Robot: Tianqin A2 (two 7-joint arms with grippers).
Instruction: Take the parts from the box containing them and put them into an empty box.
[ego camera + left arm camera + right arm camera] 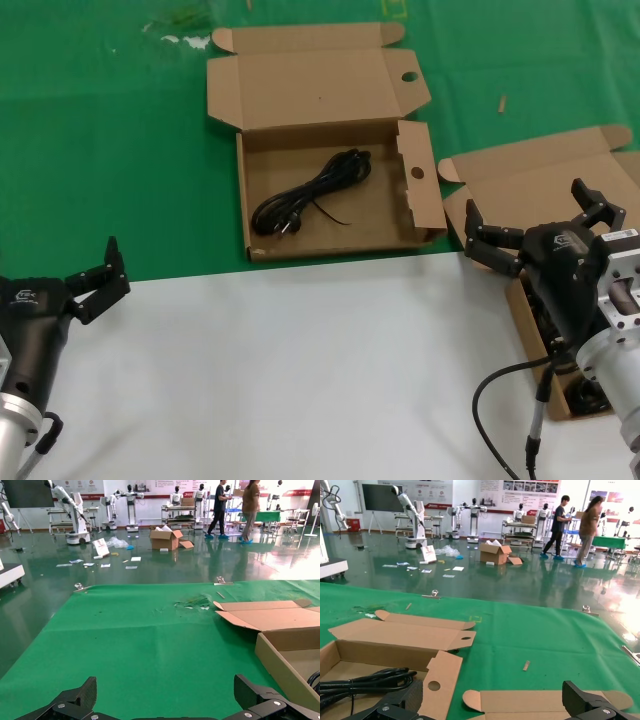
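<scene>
Right pincer [535,232] (fingers apart) hovers over the plain-lidded box [520,185], well apart from the cord [310,192].

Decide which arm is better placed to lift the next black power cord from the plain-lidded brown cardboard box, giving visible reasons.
Right. The right gripper hovers open over the plain-lidded brown cardboard box holding black power cords; the left gripper waits open across the white table.

The shallow brown holed-flap box [330,190] is matt, raw cardboard. Inside it, the looped black power cord [310,192] looks like smooth, slightly shiny plastic. The green table cover [110,130] at 10 o'clock looks like matt cloth; the white sheet [290,370] at 6 o'clock is smooth.
</scene>
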